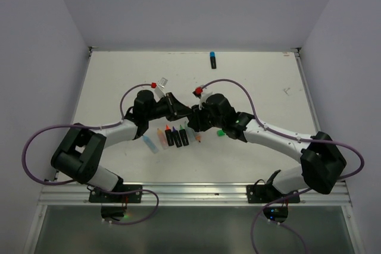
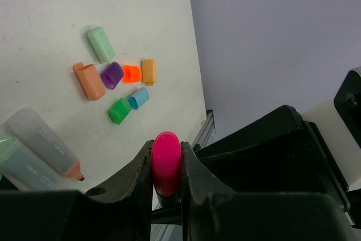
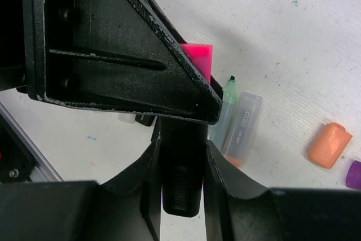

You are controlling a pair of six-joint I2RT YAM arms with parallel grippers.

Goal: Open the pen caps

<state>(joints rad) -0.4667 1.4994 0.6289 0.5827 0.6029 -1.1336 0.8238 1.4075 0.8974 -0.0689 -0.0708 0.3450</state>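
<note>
Two grippers are meeting at the centre of the top view, above a white table (image 1: 268, 81). Left of them in that view, a row of pens (image 1: 169, 137) is lying side by side, just below the meeting point. A blue pen (image 1: 212, 59) is lying alone at the top centre, well apart from everything else.

In the left wrist view, two pale pens (image 2: 45, 142) are lying at the lower left, one baring an orange tip. Seven loose caps are clustering at the upper left: a peach cap (image 2: 89, 80), a mint cap (image 2: 100, 44), a purple cap (image 2: 111, 75), a green cap (image 2: 119, 110), an orange cap (image 2: 131, 73), a cyan cap (image 2: 138, 97) and an amber cap (image 2: 148, 71). At the bottom centre the left gripper (image 2: 167, 149) is squeezing its fingers tight on the pink cap (image 2: 166, 167), which is sticking up between them.

In the right wrist view, the right gripper (image 3: 181, 152) is clamping on the black pen (image 3: 180, 187) at the bottom centre, its fingers pressing both sides of the barrel. The pink cap is showing just above, at the upper centre, partly behind a black finger of the left gripper. Whether the cap is sitting on the pen or off it, I cannot tell.
</note>
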